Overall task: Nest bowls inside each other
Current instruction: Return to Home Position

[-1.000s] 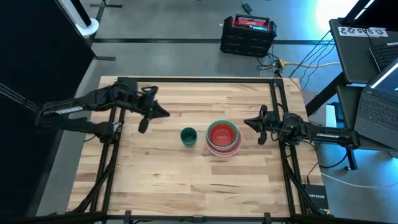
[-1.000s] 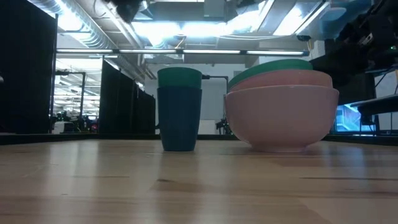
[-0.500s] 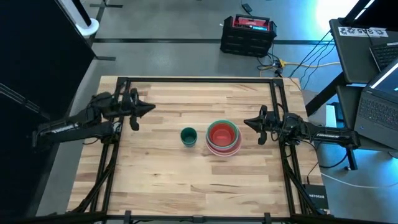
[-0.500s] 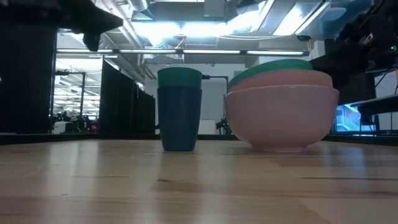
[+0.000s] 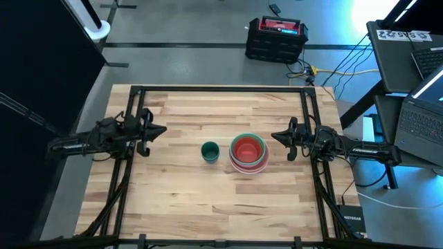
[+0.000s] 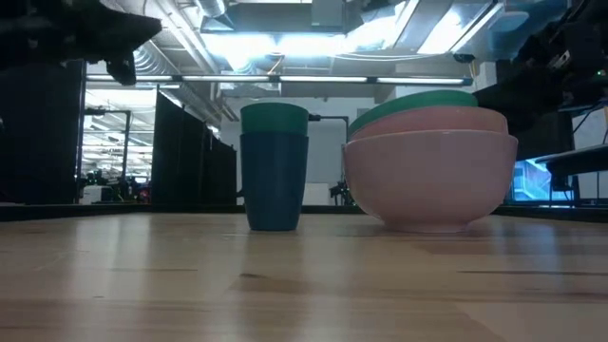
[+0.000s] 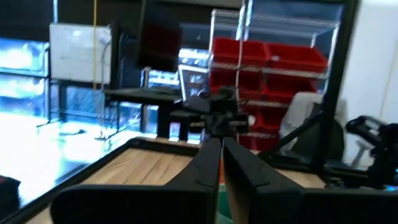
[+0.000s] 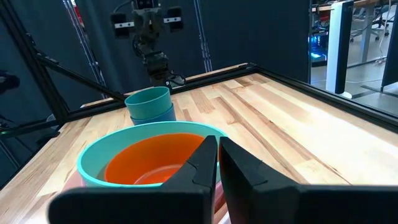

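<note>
The left claw (image 5: pixel 159 130) is pinched together and holds nothing, above the left side of the desk (image 5: pixel 208 200). The right claw (image 5: pixel 275 136) is pinched together too, empty, at the right side. Between the 2 sit the nested bowls (image 5: pixel 248 153), nearer the right claw. Just beside them, toward the left claw, the green cup (image 6: pixel 274 118) sits in the blue cup (image 6: pixel 274 180). I think the nesting is done
</note>
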You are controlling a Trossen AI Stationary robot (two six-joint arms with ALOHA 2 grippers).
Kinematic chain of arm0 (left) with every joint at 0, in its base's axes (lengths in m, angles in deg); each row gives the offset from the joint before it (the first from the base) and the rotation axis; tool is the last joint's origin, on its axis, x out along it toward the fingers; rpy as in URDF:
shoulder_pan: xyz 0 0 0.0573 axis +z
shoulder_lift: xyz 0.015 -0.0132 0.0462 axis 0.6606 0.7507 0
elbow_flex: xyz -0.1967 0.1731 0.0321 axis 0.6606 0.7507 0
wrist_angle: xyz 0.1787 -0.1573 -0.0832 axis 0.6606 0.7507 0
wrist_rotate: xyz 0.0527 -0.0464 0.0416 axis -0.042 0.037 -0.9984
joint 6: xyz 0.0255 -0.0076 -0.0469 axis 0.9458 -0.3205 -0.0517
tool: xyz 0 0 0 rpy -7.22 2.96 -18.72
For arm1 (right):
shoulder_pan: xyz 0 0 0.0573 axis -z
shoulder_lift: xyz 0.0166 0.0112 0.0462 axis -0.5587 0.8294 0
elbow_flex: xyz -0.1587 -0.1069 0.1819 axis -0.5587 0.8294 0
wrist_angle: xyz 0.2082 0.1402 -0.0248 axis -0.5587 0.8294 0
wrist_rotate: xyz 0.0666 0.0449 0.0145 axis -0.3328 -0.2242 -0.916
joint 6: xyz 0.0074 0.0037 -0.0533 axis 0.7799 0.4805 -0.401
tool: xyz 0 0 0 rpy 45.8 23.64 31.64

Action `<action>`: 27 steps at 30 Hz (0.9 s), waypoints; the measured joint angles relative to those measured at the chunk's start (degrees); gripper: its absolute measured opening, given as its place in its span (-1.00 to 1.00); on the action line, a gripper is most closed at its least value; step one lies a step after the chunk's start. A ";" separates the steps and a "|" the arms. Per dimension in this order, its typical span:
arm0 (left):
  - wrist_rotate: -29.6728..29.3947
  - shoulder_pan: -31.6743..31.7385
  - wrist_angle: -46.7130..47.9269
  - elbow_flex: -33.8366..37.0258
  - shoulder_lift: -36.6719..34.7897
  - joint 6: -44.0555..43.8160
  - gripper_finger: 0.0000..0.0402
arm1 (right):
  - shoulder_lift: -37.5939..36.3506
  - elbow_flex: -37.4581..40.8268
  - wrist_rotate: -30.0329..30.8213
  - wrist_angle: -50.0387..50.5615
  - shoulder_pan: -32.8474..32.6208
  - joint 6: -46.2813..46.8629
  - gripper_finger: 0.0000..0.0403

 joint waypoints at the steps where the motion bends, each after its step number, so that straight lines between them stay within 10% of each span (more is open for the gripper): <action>1: -0.02 -0.47 -0.33 0.88 -0.88 -0.07 -1.00 | 0.00 0.00 0.00 0.00 0.00 0.00 -0.99; 27: -1.09 -4.90 11.83 6.24 -6.25 7.82 -1.00 | 0.00 0.00 -0.02 0.03 0.00 -0.02 -0.99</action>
